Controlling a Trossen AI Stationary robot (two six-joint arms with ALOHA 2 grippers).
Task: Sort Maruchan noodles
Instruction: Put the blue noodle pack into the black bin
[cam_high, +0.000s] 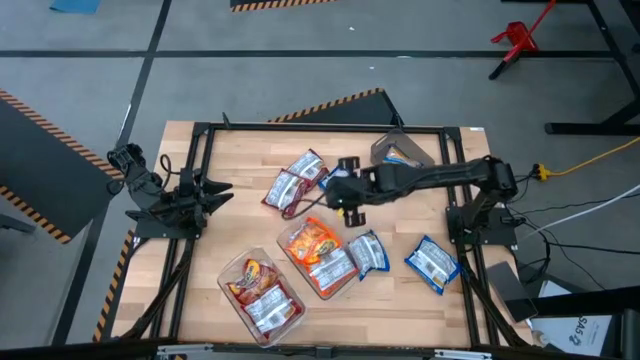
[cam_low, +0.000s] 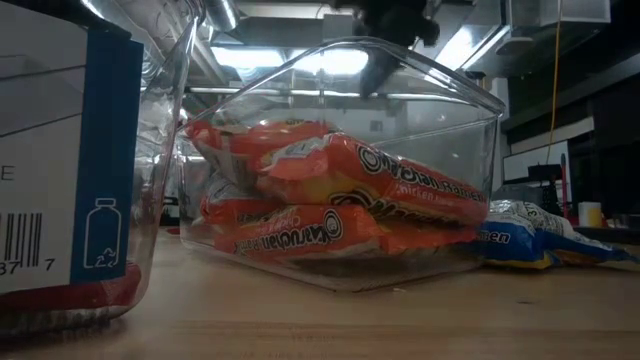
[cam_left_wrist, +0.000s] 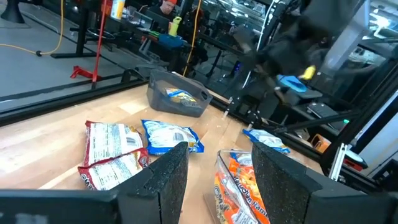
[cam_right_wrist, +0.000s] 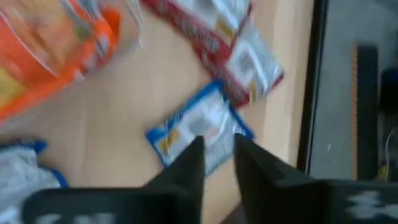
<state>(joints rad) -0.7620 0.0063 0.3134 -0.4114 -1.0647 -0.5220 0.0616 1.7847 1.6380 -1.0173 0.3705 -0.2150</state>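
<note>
- Several Maruchan noodle packets lie across the table: a blue packet just under the right hand, red packets to its left, two more blue ones near the right side and mid-table.
- Orange packets already fill one clear tub at the table's near middle; a second clear tub to its left holds red ones; a dark grey tub at the far right holds at least one blue packet.
- Right hand: stretched over the table's middle, hanging above the blue packet. In the right wrist view its fingers stand a little apart with nothing between them, so it is open and empty.
- Left hand: parked at the table's left edge, fingers spread, holding nothing.
- Judged step: picking the blue packet for the grey tub.
- Risks:
  - The blue packet touches or overlaps the red ones, so a closing grip may snag a red packet too.
  - Crinkly flat plastic gives little to pinch; fingers may slide off or only push it along.
  - The orange tub sits near; a low sweep could knock it.
</note>
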